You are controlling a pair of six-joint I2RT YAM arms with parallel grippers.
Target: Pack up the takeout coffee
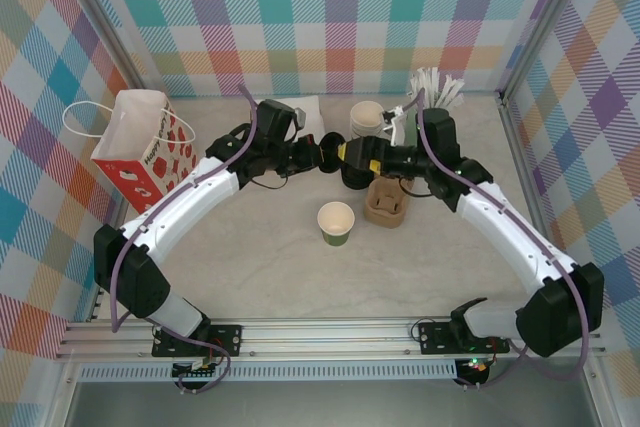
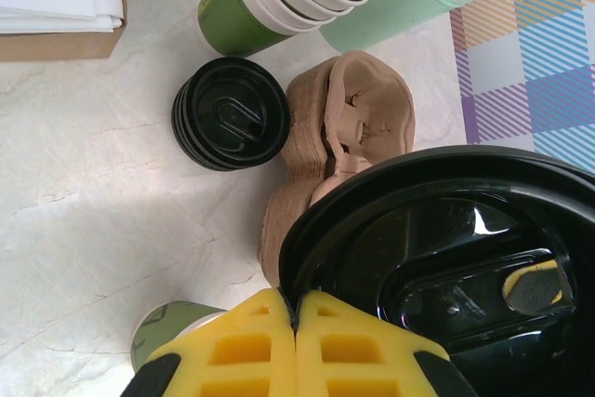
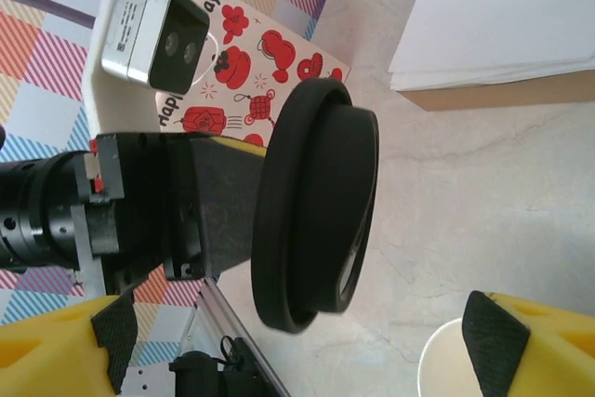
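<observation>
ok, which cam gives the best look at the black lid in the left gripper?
Left wrist: the black lid is large, underside facing the camera, its rim pinched in the left gripper. Right wrist shows it edge-on. In top external it is a small dark shape between the arms.

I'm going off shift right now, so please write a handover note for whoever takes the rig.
The left pincer is shut on the rim of a black lid, held above the table.
The right pincer is open, facing that lid.
The coffee cup stands lidless beside the cardboard carrier.
Done: lid in hand.
Left: press the lid on, then pack the cup, probably in the carrier or the gift bag.
</observation>
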